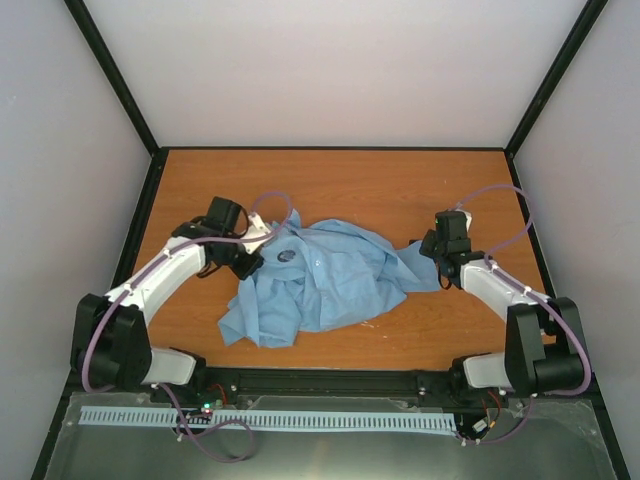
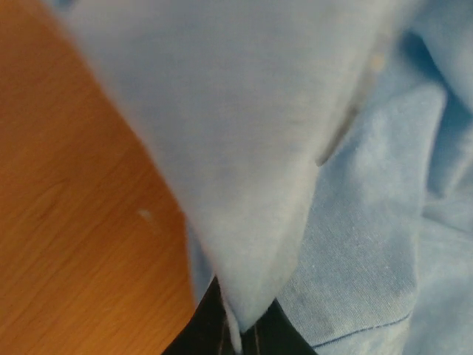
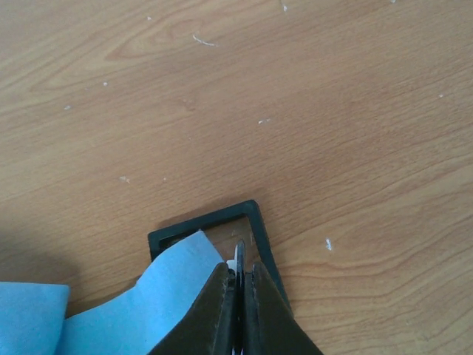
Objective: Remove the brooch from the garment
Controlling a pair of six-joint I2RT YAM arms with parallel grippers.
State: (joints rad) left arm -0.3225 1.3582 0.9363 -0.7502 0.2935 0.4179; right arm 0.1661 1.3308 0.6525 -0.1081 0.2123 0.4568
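The light blue shirt (image 1: 330, 285) lies crumpled mid-table. The brooch (image 1: 284, 256), a small dark disc, sits on its upper left part, just right of my left gripper (image 1: 255, 258). That gripper (image 2: 240, 333) is shut on a fold of the shirt (image 2: 244, 148), which rises up in front of its camera. My right gripper (image 1: 437, 275) is at the shirt's right tip. In the right wrist view it (image 3: 240, 270) is shut, with the shirt's edge (image 3: 148, 310) at its left finger. A thin dark sliver and a white bit show between the tips. The brooch shows edge-on in the left wrist view only.
The wooden table (image 1: 350, 180) has black rails at its sides and white walls behind. A black square frame (image 3: 255, 214) lies flat on the wood just ahead of the right fingertips. Small white specks dot the wood.
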